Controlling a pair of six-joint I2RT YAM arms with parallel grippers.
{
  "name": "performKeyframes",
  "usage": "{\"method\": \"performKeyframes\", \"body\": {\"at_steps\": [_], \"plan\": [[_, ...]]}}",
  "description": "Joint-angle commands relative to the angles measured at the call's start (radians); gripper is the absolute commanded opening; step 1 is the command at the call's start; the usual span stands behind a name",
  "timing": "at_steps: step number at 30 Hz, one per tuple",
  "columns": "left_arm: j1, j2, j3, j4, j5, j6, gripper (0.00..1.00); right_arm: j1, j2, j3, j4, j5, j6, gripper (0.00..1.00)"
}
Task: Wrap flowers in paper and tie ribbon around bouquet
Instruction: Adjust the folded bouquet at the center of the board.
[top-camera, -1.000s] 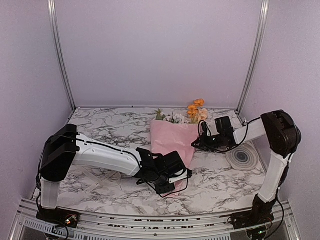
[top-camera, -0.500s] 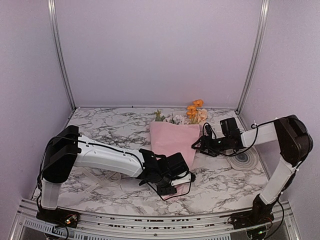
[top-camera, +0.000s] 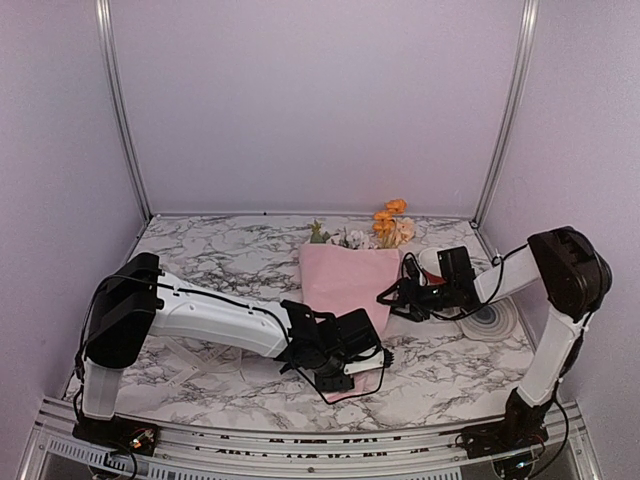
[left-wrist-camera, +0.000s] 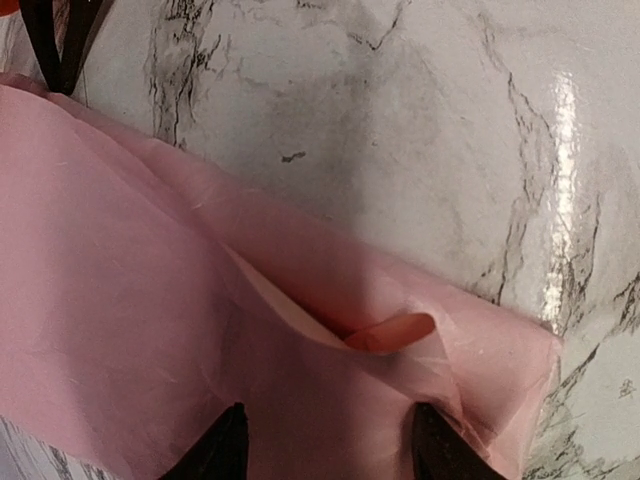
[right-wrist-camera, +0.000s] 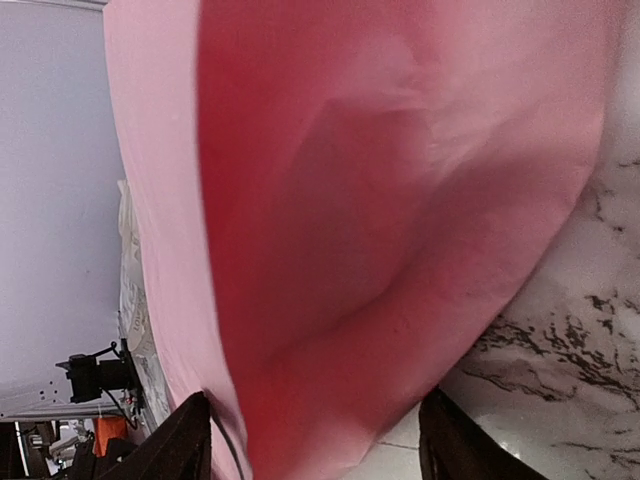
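Straddling the lower-centre tip of the bouquet (top-camera: 345, 282) with left tool (left-wrist-camera: 330, 448) released, flanking its right edge with right tool (right-wrist-camera: 315, 425) also released, long axis running up-frame toward the flowers (top-camera: 385, 228).

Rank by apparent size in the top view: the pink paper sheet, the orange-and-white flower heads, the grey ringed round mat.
Pink paper sheet, largest.
Flower heads and ringed mat look alike; the mat is partly hidden.
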Motion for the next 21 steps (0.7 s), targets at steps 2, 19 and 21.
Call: {"method": "performKeyframes", "body": {"at_steps": [2, 19, 21], "plan": [[-0.017, 0.043, 0.010, -0.069, 0.016, 0.012, 0.56, 0.021, 0.080, -0.022, 0.122, -0.055, 0.104, 0.68], [-0.017, -0.140, -0.062, 0.053, 0.158, -0.095, 0.60, 0.030, 0.070, -0.038, 0.210, -0.051, 0.152, 0.00], [-0.017, -0.225, -0.099, 0.113, 0.232, -0.142, 0.60, 0.030, 0.066, -0.035, 0.194, -0.041, 0.139, 0.00]]}}
